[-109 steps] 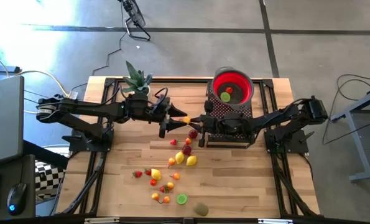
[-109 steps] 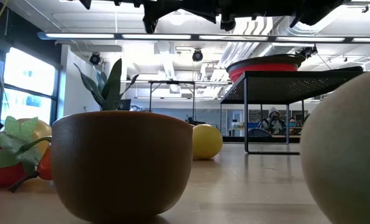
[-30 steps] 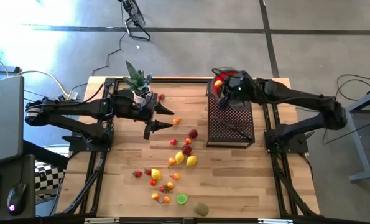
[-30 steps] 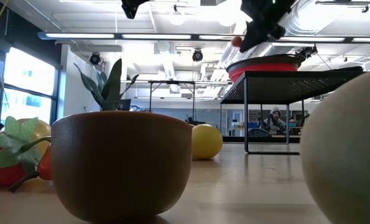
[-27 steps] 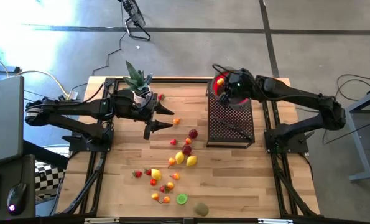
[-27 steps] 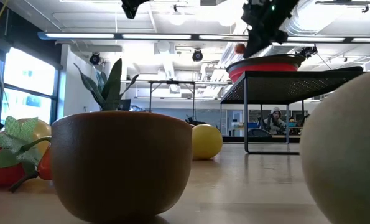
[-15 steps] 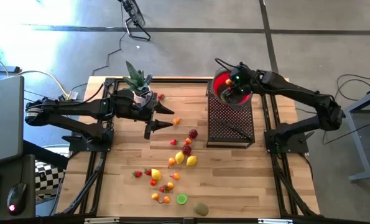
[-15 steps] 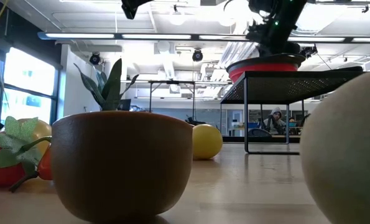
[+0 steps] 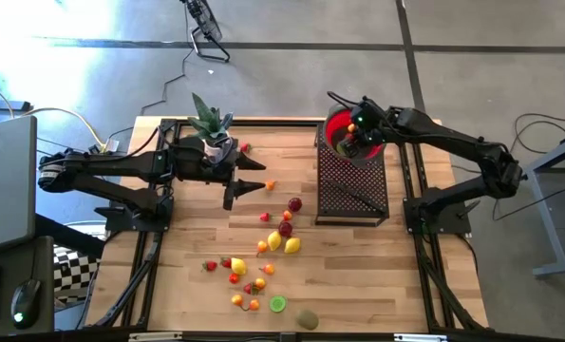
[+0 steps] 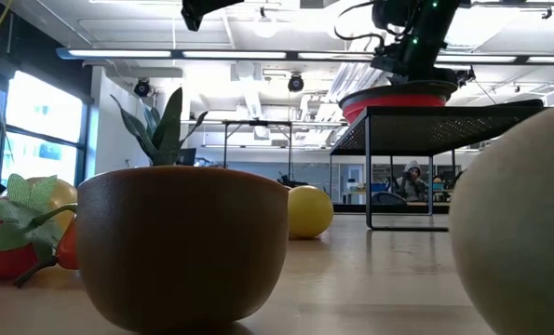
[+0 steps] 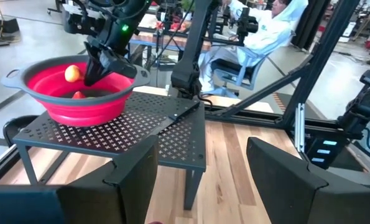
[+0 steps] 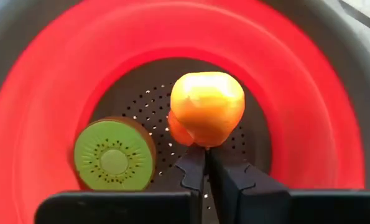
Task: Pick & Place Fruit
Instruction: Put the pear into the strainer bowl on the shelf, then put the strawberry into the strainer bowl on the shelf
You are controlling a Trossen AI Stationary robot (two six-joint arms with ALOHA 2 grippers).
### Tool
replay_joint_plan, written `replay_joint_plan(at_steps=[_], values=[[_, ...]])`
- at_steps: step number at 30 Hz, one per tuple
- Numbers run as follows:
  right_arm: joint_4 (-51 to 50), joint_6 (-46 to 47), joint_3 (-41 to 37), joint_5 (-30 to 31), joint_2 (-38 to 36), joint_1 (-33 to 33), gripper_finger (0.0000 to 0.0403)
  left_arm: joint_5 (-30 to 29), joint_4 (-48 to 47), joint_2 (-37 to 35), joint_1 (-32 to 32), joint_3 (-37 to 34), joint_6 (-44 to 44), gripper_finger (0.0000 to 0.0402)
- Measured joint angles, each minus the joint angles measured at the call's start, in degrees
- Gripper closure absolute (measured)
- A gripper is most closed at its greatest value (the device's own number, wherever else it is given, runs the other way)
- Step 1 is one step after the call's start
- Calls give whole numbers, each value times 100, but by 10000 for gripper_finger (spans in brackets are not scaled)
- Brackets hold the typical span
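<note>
A red bowl [image 9: 333, 123] stands on a black perforated stand [image 9: 353, 185] at the table's far right. My right gripper [image 9: 349, 139] points down into the bowl, shut on a small orange fruit [image 12: 207, 107]. A kiwi half [image 12: 114, 160] and a small red fruit [image 11: 78, 95] lie on the bowl's bottom. Several small fruits [image 9: 280, 237] lie loose on the wooden table. Left of the stand, my left gripper [image 9: 261, 179] hovers open above the table with nothing between its fingers. My right gripper has the orange fruit by its lower edge [image 12: 204, 143], at the very ends of the two nearly closed fingers. The fingers slant down into the bowl from above. The fruit sticks out past the fingertips [image 11: 92, 76], clear of the bowl's bottom.
A green spiky plant [image 9: 206, 119] stands at the far edge behind my left arm. Two kiwi pieces [image 9: 278, 304] [image 9: 307, 318] lie near the front edge. A person [image 11: 265, 31] sits beyond the table. In the low view a brown rounded object [image 10: 183, 242] fills the foreground.
My right gripper has carried the orange fruit from left of the stand toward the table's right and far edges, to over the bowl's middle. It has sunk into the bowl and tipped further down.
</note>
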Motion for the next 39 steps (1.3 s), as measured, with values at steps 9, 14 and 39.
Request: replay_joint_plan(at_steps=[9, 14, 39], values=[[10, 0, 0, 242, -23, 0, 309, 0, 0, 2, 0, 0, 0, 161], [180, -79, -2, 434, -340, 126, 309, 0, 0, 0, 0, 0, -2, 161], [1305, -874, -2, 1318, -984, 2523, 400, -717, -19, 2, 0, 0, 150, 161]])
